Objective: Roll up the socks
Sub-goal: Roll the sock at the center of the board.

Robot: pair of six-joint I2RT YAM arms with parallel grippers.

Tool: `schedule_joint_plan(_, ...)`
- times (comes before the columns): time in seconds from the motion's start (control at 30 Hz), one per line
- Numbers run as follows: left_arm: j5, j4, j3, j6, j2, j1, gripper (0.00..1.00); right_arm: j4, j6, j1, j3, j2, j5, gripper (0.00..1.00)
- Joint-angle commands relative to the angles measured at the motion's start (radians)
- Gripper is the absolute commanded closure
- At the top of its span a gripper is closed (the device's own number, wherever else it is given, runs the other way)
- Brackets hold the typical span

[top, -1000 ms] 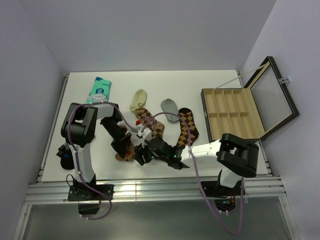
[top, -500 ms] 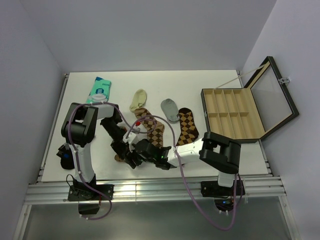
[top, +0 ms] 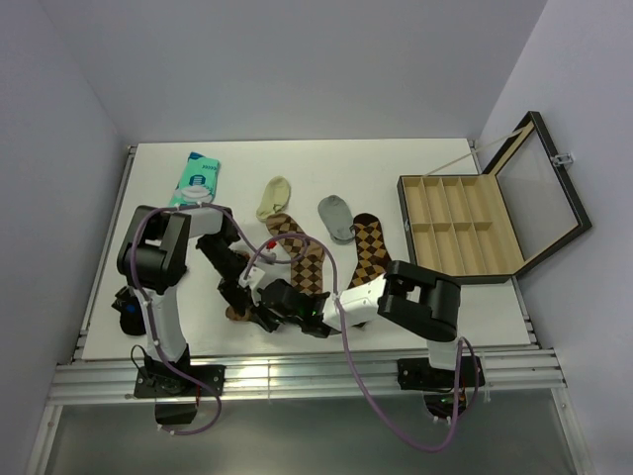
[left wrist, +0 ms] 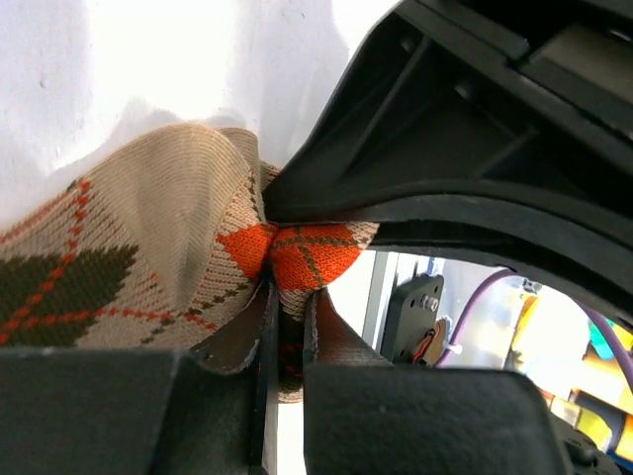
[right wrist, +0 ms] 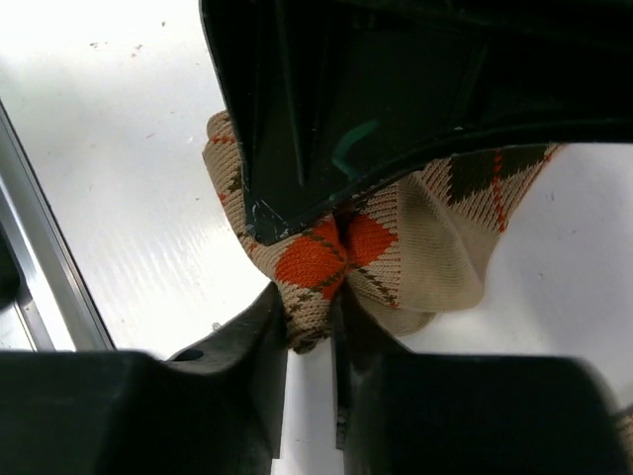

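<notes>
The sock with red-orange diamonds lies bunched on the white table, and both grippers pinch the same fold of it. My left gripper is shut on the fold, and the right gripper's body fills the upper right of its view. My right gripper is shut on the same sock from the opposite side. From above, the left gripper and right gripper meet at the sock's near end. The tan sock with dark brown diamonds and the dark brown sock lie flat to the right.
An open wooden box with several compartments stands at the right, its glass lid raised. A teal packet lies at the back left. A dark object sits by the table's left edge.
My right arm has swung further left, bringing its gripper up against the left gripper at the sock's near end. The left arm has barely moved.
</notes>
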State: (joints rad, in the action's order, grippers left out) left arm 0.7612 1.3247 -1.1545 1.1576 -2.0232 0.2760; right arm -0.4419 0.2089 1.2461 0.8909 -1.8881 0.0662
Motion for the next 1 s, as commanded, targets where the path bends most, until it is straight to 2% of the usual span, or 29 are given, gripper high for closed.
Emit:
schedule_joint_plan(0.0, -0.007, -0.107, 0.039, -0.054, 0.096, 0.008, 0.95, -0.023, 0.032, 0.004, 0.026, -0.017, 0.024, 0.89)
schedule_joint_plan(0.13, 0.007, -0.191, 0.059, -0.120, 0.167, 0.006, 0.85, 0.018, 0.063, 0.004, 0.036, -0.014, 0.015, 1.00)
schedule_joint_plan(0.17, 0.012, -0.211, 0.065, -0.142, 0.184, 0.005, 0.79, 0.025, 0.070, 0.003, 0.033, -0.009, 0.014, 1.00)
schedule_joint_plan(0.3, 0.035, -0.265, 0.075, -0.196, 0.247, 0.002, 0.68, 0.031, 0.093, 0.003, 0.008, 0.009, 0.007, 1.00)
schedule_joint_plan(0.47, 0.029, -0.366, 0.104, -0.286, 0.339, -0.008, 0.61, 0.054, 0.113, 0.003, -0.007, 0.030, -0.005, 1.00)
schedule_joint_plan(0.77, -0.010, -0.487, 0.141, -0.361, 0.417, -0.049, 0.60, 0.106, 0.136, -0.011, 0.011, 0.026, -0.051, 1.00)
schedule_joint_plan(0.97, -0.042, -0.640, 0.148, -0.493, 0.558, -0.208, 0.60, 0.163, 0.182, -0.056, 0.019, 0.050, -0.118, 1.00)
